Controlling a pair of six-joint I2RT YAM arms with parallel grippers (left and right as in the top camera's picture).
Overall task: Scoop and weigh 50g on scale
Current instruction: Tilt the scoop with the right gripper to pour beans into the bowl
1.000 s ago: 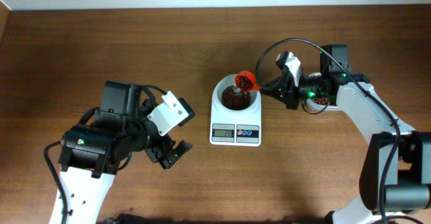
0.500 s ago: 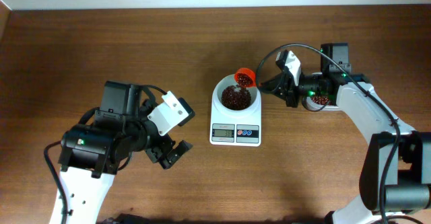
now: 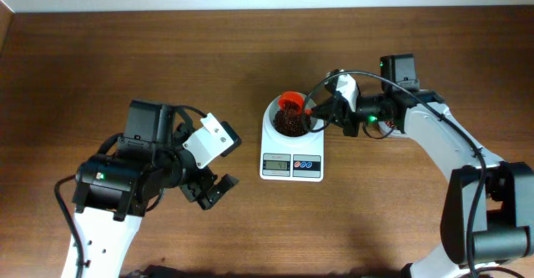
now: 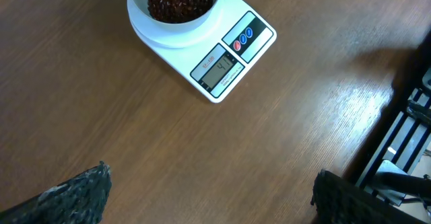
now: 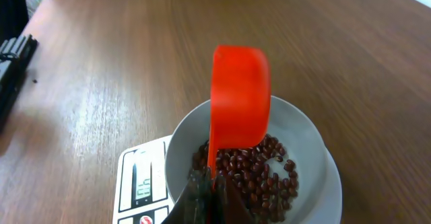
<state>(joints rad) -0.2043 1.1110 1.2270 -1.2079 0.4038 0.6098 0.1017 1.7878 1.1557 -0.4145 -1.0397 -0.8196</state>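
Since the scoop (image 5: pixel 239 96) is tipped over the scale (image 3: pixel 291 168) to dump beans (image 5: pixel 250 175), right gripper (image 5: pixel 210 196) pinches its handle; left gripper (image 3: pixel 212 190) sits spread wide.

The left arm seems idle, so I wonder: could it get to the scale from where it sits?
Probably yes. The left gripper hangs open with only bare table between it and the scale. The right gripper holds the orange scoop over it, so its front side looks freer than its top.

You are viewing a worktop (image 3: pixel 250 53) showing shiny wood grain; the scale (image 4: pixel 222 56) is presenting smooth white plastic, the scoop (image 5: pixel 241 96) glossy orange-red plastic, the beans (image 5: pixel 249 173) shining faintly.
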